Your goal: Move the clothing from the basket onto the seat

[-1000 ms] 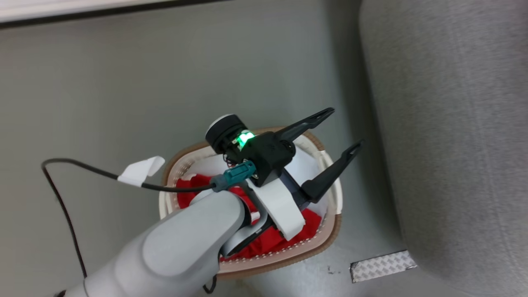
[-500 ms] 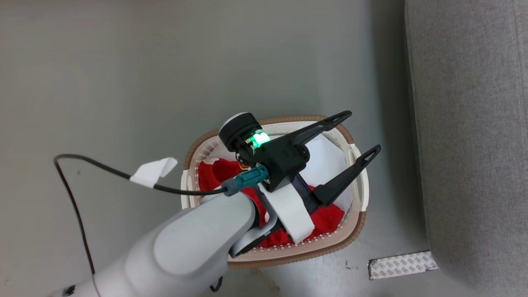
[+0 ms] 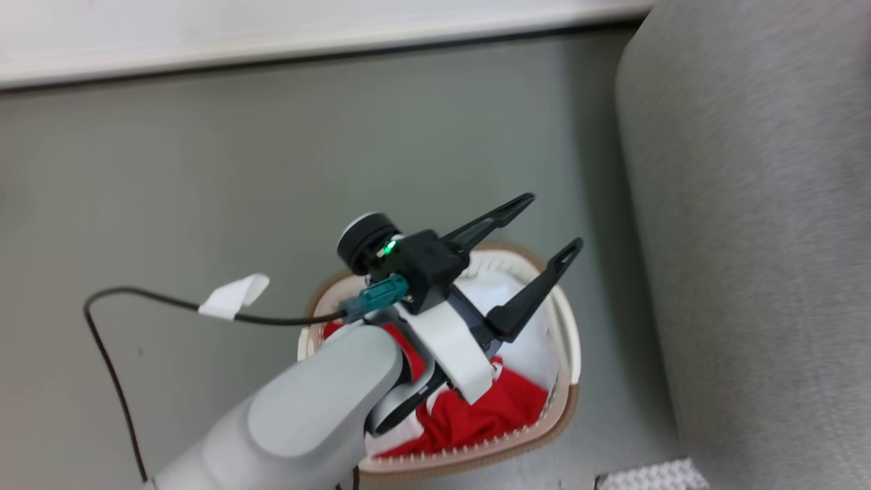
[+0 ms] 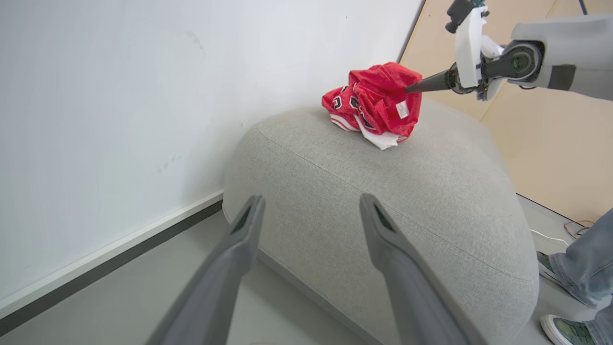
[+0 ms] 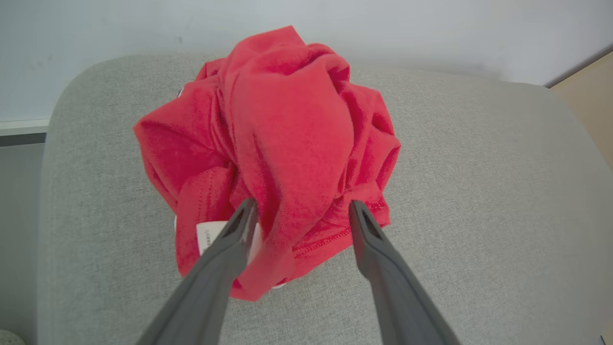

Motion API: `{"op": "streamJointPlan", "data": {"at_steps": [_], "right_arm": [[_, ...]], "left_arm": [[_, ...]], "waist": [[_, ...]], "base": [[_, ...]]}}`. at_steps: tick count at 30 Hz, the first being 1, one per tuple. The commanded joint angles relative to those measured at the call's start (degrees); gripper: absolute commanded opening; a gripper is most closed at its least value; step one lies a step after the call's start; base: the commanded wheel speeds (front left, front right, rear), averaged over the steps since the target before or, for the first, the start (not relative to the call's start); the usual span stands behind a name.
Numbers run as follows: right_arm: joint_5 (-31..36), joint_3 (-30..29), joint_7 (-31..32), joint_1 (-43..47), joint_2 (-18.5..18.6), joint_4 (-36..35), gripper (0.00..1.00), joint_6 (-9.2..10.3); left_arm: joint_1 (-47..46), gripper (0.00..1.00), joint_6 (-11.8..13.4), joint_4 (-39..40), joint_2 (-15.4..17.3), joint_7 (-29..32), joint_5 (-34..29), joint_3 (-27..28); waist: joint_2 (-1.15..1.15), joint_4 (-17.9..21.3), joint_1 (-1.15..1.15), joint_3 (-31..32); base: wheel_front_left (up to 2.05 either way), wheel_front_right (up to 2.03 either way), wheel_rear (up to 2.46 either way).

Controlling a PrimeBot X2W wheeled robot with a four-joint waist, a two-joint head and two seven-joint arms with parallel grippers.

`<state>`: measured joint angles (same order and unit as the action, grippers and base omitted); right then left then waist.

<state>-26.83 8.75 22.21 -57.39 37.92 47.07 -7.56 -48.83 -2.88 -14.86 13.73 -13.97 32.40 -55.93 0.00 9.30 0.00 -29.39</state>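
Clothing (image 3: 490,415), red with white patches, lies crumpled in the perforated white basket (image 3: 573,347), directly under the left gripper (image 3: 552,221). Its dark fingers stand spread, and the grey woven seat (image 3: 748,238) is to the right.

From the left wrist, a soft red mesh bundle (image 4: 378,100) sits on the far top of the rounded seat, with the right gripper (image 4: 412,88) at its right edge.

From the right wrist, that gripper's fingers are spread, their tips against the bundle's near folds. A white label (image 5: 208,237) shows beside one tip.
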Motion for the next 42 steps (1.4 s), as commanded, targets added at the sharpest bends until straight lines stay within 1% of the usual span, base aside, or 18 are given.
{"op": "streamJointPlan", "data": {"at_steps": [1, 5, 9, 14, 19, 22, 27, 30, 33, 34, 37, 40, 42], "right_arm": [[0.4, 0.7, 1.0, 1.3, 0.7, -0.5, 1.0, 0.14], [-0.6, 3.1, 4.8, 2.7, 1.2, -4.8, 1.0, 0.14], [-2.7, 4.7, 5.1, 4.7, 2.1, -11.3, 1.0, 0.14], [-3.9, 5.4, 2.6, 9.0, 2.5, -19.2, 1.0, 0.14], [-4.6, 4.5, -3.5, 14.3, -0.1, -26.1, 1.0, 0.14], [-3.7, 3.1, -8.0, 18.0, -2.2, -29.7, 1.0, 0.14], [-2.4, -0.4, -14.6, 25.6, -6.7, -35.3, 1.0, 0.14], [-2.1, -1.3, -16.7, 31.4, -9.8, -38.6, 1.0, 0.14], [-1.0, -3.2, -19.2, 36.7, -12.6, -41.8, 1.0, 0.14], [-0.4, -3.9, -20.3, 38.5, -13.8, -42.7, 1.0, 0.14], [2.0, -6.2, -23.7, 44.2, -17.2, -44.8, 1.0, 0.14], [5.8, -8.9, -27.4, 49.7, -21.4, -44.9, 1.0, 0.14], [7.7, -10.5, -29.9, 52.7, -23.6, -43.8, 1.0, 0.14]], "left_arm": [[1.2, 1.0, 0.3, -0.3, 0.2, -0.3, 0.5, 0.3], [3.8, 1.0, 0.7, -1.0, 0.3, -0.8, 1.5, 1.5], [6.2, 1.0, 1.3, -1.3, 0.0, -1.2, 2.2, 2.6], [9.5, 1.0, 2.6, -1.5, 0.0, -1.2, 3.1, 4.6], [12.9, 1.0, 4.7, -1.6, 1.6, -1.2, 4.1, 8.6], [14.9, 1.0, 6.0, -1.1, 3.3, -1.2, 4.4, 11.5], [18.8, 1.0, 7.8, 0.4, 6.2, -1.2, 5.0, 17.2], [22.1, 1.0, 8.5, 2.0, 7.3, -1.2, 4.3, 21.3], [26.1, 1.0, 8.9, 3.4, 7.6, -1.2, 3.5, 25.7], [27.3, 1.0, 8.6, 3.6, 7.6, -1.2, 3.2, 26.7], [30.4, 1.0, 9.1, 4.4, 7.2, -1.2, 1.2, 31.0], [33.9, 1.0, 10.2, 5.6, 5.7, -1.2, -1.6, 36.2], [36.6, 1.0, 10.3, 6.0, 4.5, -1.2, -3.9, 38.9]], "waist": [[0.0, 1.6, 0.0, 4.9], [0.0, 2.6, 0.0, 10.8], [0.0, 3.0, 0.0, 16.1], [0.0, 2.0, 0.0, 21.8], [0.0, -0.1, 0.0, 26.7], [0.0, -1.7, 0.0, 28.4], [0.0, -5.0, 0.0, 30.2], [0.0, -6.9, 0.0, 31.0], [0.0, -8.6, 0.0, 31.5], [0.0, -9.2, 0.0, 31.6], [0.0, -10.6, 0.0, 31.8], [0.0, -11.8, 0.0, 32.0], [0.0, -12.2, 0.0, 32.2]], "base": [[0.0, 0.0, 0.0], [0.0, 0.0, 0.0], [0.0, 0.0, 0.0], [0.0, 0.0, 0.0], [0.0, 0.0, 0.0], [0.0, 0.0, 0.0], [0.0, 0.0, 0.0], [0.0, 0.0, 0.0], [0.0, 0.0, 0.0], [0.0, 0.0, 0.0], [0.0, 0.0, 0.0], [0.0, 0.0, 0.0], [0.0, 0.0, 0.0]]}}
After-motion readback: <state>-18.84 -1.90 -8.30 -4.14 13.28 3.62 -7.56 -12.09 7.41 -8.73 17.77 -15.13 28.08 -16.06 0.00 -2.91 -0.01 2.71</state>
